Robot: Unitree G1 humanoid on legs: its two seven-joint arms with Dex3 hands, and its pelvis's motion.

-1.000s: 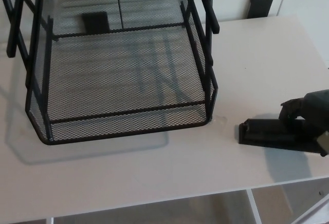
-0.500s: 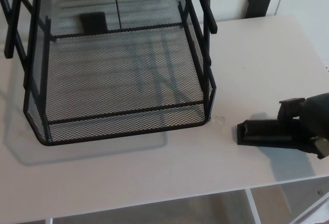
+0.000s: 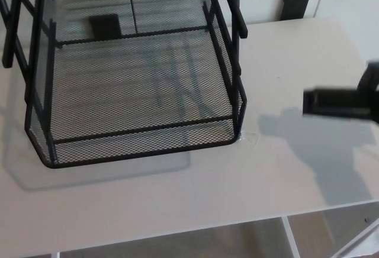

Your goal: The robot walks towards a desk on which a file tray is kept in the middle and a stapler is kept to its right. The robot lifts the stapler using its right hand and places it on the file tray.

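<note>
Black stapler (image 3: 334, 102) (blurred) hangs level, right of the mesh file tray (image 3: 142, 144)

The file tray (image 3: 142, 154) is black wire mesh, a fine diamond grid framed by solid black bars. The desk (image 3: 177, 199) is plain white, with a soft grey shadow (image 3: 314, 142) across it. The stapler (image 3: 334, 102) is black, and my right hand (image 3: 373, 80) is the same black.

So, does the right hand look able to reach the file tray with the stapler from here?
Probably yes. The right hand holds the stapler clear of the desk, with nothing between it and the file tray; only the tray's tall right-side bars could obstruct.
</note>
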